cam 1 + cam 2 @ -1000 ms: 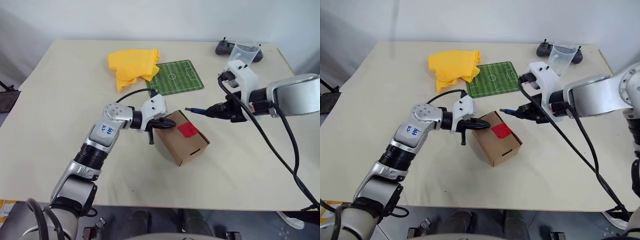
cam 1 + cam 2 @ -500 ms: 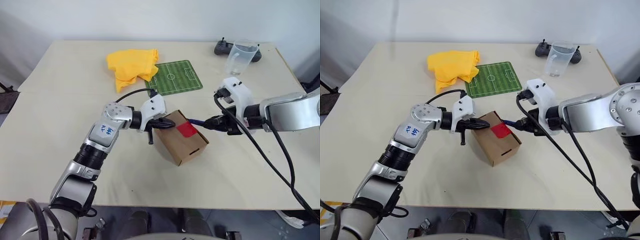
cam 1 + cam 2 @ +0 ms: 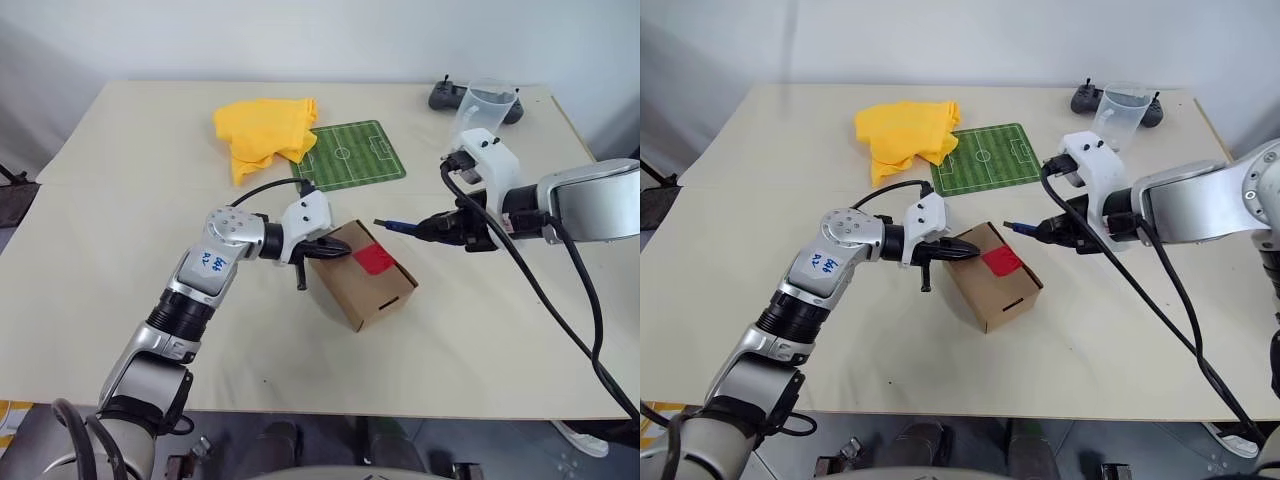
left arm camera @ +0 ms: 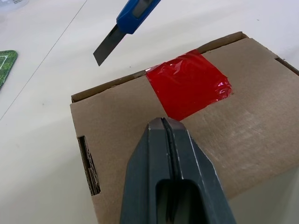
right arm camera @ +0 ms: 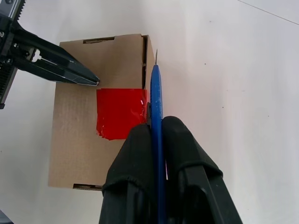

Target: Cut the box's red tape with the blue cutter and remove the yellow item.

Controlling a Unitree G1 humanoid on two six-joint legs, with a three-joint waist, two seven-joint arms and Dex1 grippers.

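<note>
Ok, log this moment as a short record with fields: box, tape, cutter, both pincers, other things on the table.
box: brown box on the table, flaps shut
tape: red tape across the seam, looks uncut
cutter: blue cutter, blade out, off the box
left pincer: left pincer shut, tips pressed on the box top
right pincer: right pincer shut on the blue cutter
others: yellow cloth, green mat, clear cup, black controller

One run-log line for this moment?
left gripper: shut, pressing box top | right gripper: holds cutter, blade off the box | tape uncut
</note>
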